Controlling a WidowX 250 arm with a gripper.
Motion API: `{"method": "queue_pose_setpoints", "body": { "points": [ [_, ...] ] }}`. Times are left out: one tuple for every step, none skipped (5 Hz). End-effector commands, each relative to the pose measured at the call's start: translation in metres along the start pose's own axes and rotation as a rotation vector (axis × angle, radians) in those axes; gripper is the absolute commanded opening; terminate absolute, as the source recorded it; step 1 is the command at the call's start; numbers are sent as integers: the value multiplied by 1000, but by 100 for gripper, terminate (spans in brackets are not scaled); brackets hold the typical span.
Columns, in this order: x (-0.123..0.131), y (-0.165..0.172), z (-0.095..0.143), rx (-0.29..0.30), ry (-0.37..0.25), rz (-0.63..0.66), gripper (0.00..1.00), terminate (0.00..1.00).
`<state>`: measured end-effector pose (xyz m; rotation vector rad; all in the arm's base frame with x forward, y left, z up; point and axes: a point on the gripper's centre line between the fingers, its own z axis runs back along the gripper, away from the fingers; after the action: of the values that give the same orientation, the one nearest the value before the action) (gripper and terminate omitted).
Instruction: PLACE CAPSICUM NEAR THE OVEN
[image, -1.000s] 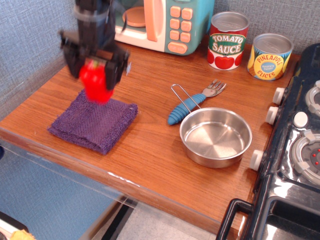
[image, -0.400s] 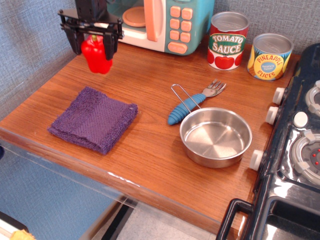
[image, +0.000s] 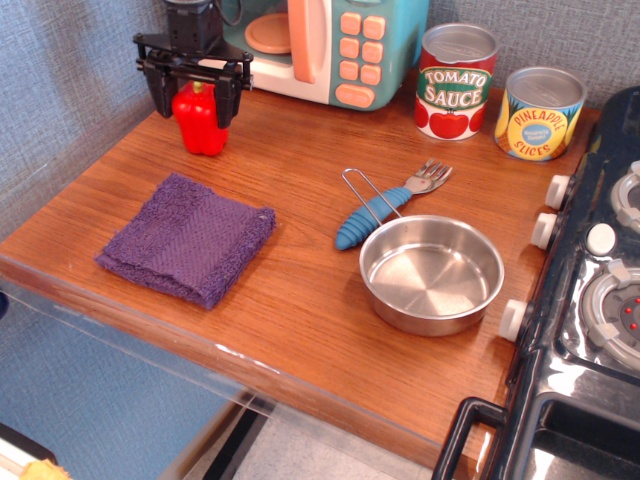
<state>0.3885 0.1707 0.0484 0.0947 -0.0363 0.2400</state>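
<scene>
Capsicum (image: 199, 122) sits between the two black fingers of the claw (image: 196, 100), which straddles its upper half from above; the fingers look close against its sides, so the claw reads as clenched on the capsicum, though whether the grip has begun to slacken cannot be told. The capsicum's base appears to be at or just above the counter (image: 300, 290); contact is hard to judge from this angle. It stands just in front of the oven's (image: 330, 45) left front corner, near but apart from the cream door frame. Judging by that, the carrying part looks done and the placing step is in hand: the next move calls for settling the capsicum fully onto the counter, spreading the fingers, and lifting straight up so they do not tip it. Its long axis is upright, stem end pointing up into the claw and visible there, lobed bottom down. Further from the oven, toward the counter's front edge, lies a folded purple cloth (image: 187, 238). Right of the oven stand a tomato sauce can (image: 456, 82) and a pineapple slices can (image: 540, 112); in front of those lie a blue-handled fork (image: 388, 203) and a steel pan (image: 431, 273), with a black stove (image: 590, 290) beyond.
</scene>
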Motion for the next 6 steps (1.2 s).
{"method": "queue_pose_setpoints", "body": {
  "points": [
    [2, -2, 22, -2, -54, -23, 100, 0],
    [2, -4, 38, -1, -89, -20, 100, 0],
    [3, -3, 61, -13, -142, 6, 100, 0],
    [-1, -5, 91, -13, -209, 10, 100, 0],
    [-15, -13, 111, -21, -249, -8, 100, 0],
    [-33, -31, 117, -42, -244, -72, 100, 0]
  ]
}}
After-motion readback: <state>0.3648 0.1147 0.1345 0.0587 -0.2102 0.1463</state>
